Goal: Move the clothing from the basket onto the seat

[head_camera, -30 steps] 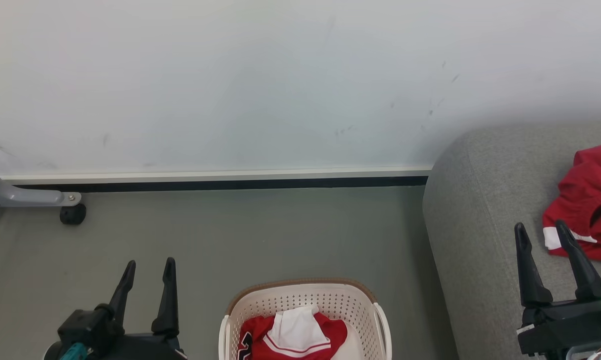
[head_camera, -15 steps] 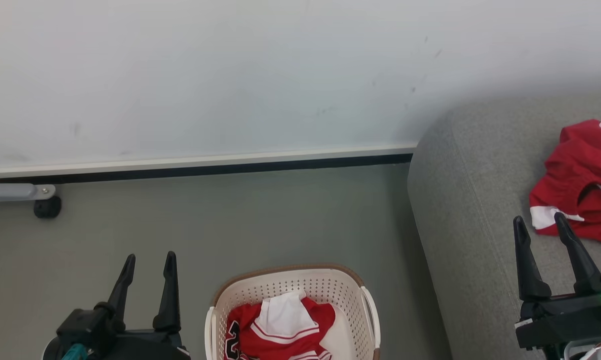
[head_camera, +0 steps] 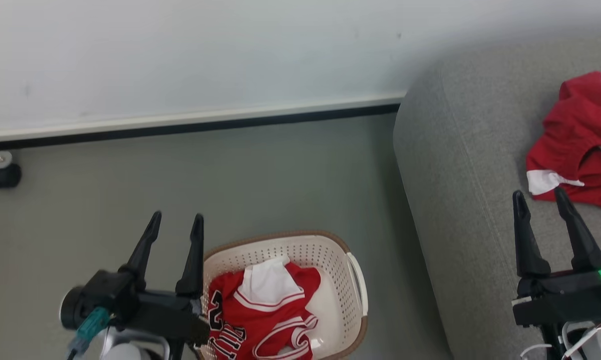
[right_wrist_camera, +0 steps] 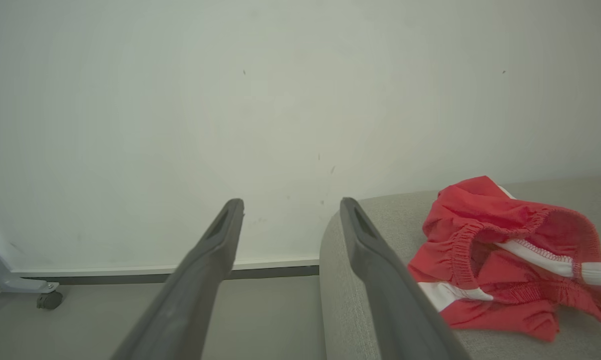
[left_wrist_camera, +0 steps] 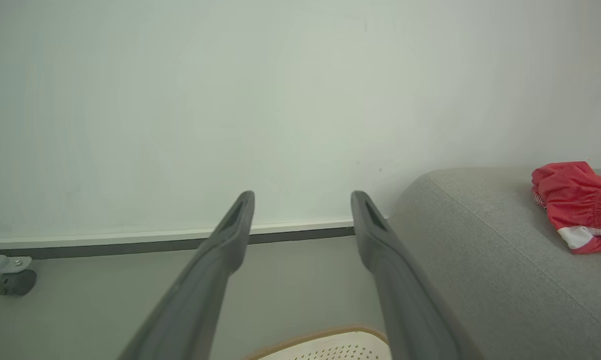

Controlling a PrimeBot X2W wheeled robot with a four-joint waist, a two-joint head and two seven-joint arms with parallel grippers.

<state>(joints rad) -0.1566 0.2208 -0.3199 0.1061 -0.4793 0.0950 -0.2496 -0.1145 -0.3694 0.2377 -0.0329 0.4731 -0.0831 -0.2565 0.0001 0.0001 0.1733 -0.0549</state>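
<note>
The red jersey (head_camera: 262,320) with black-and-white lettering lies crumpled in the cream basket (head_camera: 330,255) on the floor, a white patch of fabric on top. The red shorts (head_camera: 578,142) with white trim lie on the light grey sofa (head_camera: 460,175) at the right, also seen as shorts (right_wrist_camera: 505,260) and shorts (left_wrist_camera: 575,205). My left gripper (head_camera: 176,221) hangs open just left of the basket's rim, empty. My right gripper (head_camera: 539,196) stands open over the sofa's near part, just short of the shorts, empty. The basket rim (left_wrist_camera: 325,337) shows below my left fingers.
A white wall (head_camera: 180,60) with a dark baseboard runs behind the grey floor (head_camera: 130,175). A black caster wheel (head_camera: 5,175) on a grey frame leg stands at the far left by the wall. The sofa's rounded end rises right of the basket.
The head camera has tilted down and turned, so the whole scene shifted up and left. My left gripper has moved right, close to the basket's rim. Right gripper keeps its place.
</note>
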